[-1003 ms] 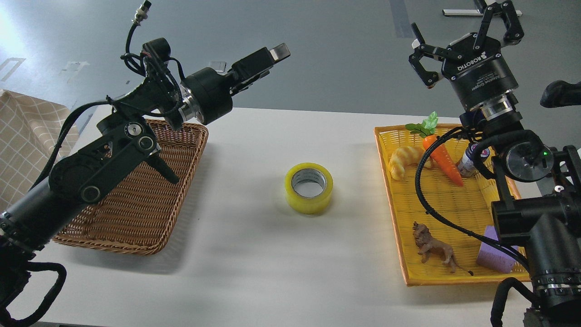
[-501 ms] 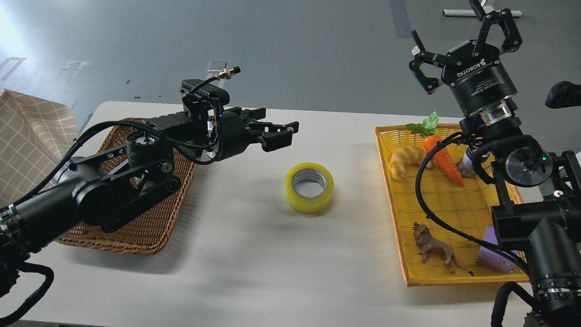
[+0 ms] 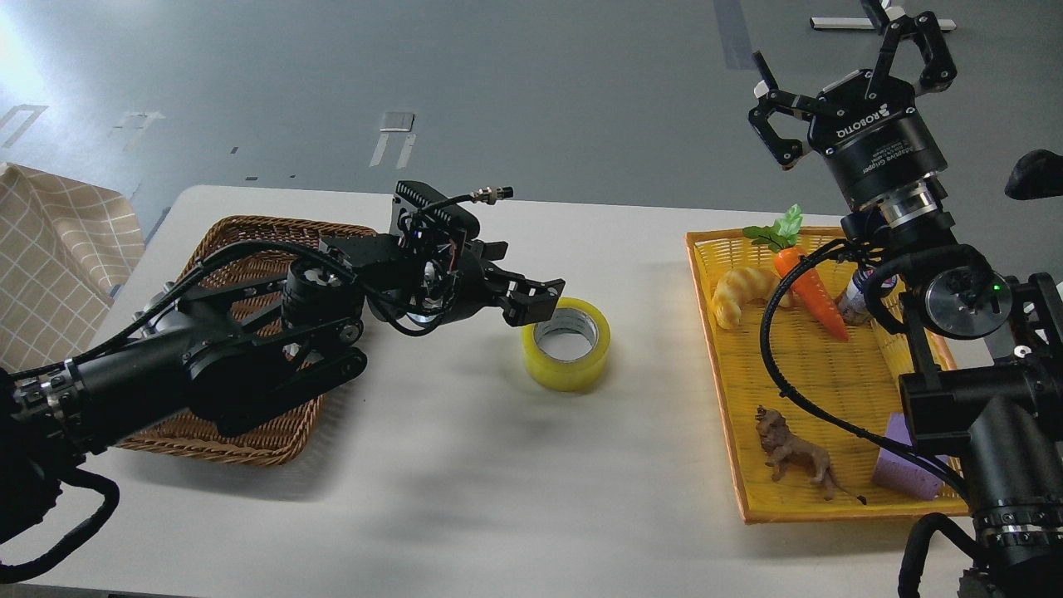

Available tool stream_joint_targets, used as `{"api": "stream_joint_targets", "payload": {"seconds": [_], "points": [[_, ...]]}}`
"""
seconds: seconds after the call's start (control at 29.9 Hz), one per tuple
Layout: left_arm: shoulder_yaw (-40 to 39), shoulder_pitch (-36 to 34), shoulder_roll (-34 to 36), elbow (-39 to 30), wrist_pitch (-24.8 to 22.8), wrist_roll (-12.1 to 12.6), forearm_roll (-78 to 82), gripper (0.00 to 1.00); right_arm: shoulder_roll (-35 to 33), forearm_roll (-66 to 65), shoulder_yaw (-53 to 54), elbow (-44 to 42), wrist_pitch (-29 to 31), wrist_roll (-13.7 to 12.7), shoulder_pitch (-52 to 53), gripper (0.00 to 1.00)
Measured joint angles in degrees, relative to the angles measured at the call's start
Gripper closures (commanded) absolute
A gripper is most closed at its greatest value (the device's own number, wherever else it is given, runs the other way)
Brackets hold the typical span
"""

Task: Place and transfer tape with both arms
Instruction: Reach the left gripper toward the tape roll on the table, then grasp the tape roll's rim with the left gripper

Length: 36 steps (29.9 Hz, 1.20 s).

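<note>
The tape (image 3: 566, 342), a yellow translucent roll with a grey-white core, lies flat in the middle of the white table (image 3: 465, 482). My left gripper (image 3: 536, 301) reaches in from the left toward the roll's upper left rim, its fingers apart. Whether it touches the roll I cannot tell. My right gripper (image 3: 847, 79), marked ROBOTIQ, is held high above the far end of the yellow tray (image 3: 839, 374), its fingers spread and empty.
A brown wicker basket (image 3: 208, 432) lies at the left under my left arm. The yellow tray holds a croissant (image 3: 739, 292), a carrot (image 3: 812, 292), a small bottle (image 3: 854, 301), a toy lion (image 3: 793, 453) and a purple foam cube (image 3: 901, 475). A checked cloth (image 3: 50, 249) is at the far left.
My left arm has swung down and to the right, from high over the table right of the basket toward the tape's upper left rim. The right gripper has hardly moved. The tape has stayed in place.
</note>
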Motion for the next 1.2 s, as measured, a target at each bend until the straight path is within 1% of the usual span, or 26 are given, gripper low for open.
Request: {"api": "stream_joint_targets", "payload": {"seconds": [0.3, 0.53, 0.7, 0.77, 0.8, 0.87, 1.0, 1.07, 1.1, 1.17, 1.2], "points": [[4.92, -0.15, -3.69, 6.18, -0.08, 1.86, -0.04, 0.02, -0.09, 0.0, -0.05, 0.49, 0.0, 0.0, -0.7, 0.0], [5.32, 0.02, -6.53, 9.78, -0.08, 2.28, -0.09, 0.02, -0.09, 0.0, -0.05, 0.34, 0.0, 0.01, -0.98, 0.0], [5.37, 0.0, -7.02, 11.13, -0.08, 2.3, -0.18, 0.03, 0.0, 0.0, -0.06, 0.04, 0.0, 0.06, -0.99, 0.0], [5.37, 0.11, -7.05, 11.36, -0.13, 2.26, -0.23, 0.11, -0.01, 0.0, -0.07, -0.07, 0.0, 0.06, -0.99, 0.0], [5.37, 0.22, -7.06, 11.41, -0.15, 2.22, -0.25, 0.12, -0.02, 0.0, -0.07, -0.11, 0.0, 0.06, -0.99, 0.0], [5.36, 0.37, -7.13, 11.45, -0.3, 2.19, -0.26, 0.18, -0.07, 0.0, -0.07, -0.14, 0.0, 0.07, -0.99, 0.0], [5.36, 0.43, -8.12, 11.46, -1.54, 2.18, -0.36, 0.22, -0.08, 0.0, -0.07, -0.14, 0.0, 0.09, -1.0, 0.0], [5.37, 0.42, -8.5, 11.65, -2.14, 2.14, -0.47, 0.31, -0.08, 0.0, -0.07, -0.14, 0.0, 0.09, -0.99, 0.0], [5.37, 0.43, -8.56, 11.99, -2.29, 2.15, -0.49, 0.39, -0.08, 0.0, -0.07, -0.13, 0.0, 0.09, -1.0, 0.0], [5.37, 0.48, -8.64, 12.81, -2.41, 2.15, -0.58, 0.44, -0.08, 0.0, -0.07, -0.07, 0.0, 0.09, -0.99, 0.0], [5.37, 0.5, -8.68, 13.18, -2.43, 2.13, -0.66, 0.51, -0.08, 0.0, -0.07, -0.07, 0.0, 0.09, -1.0, 0.0]]}}
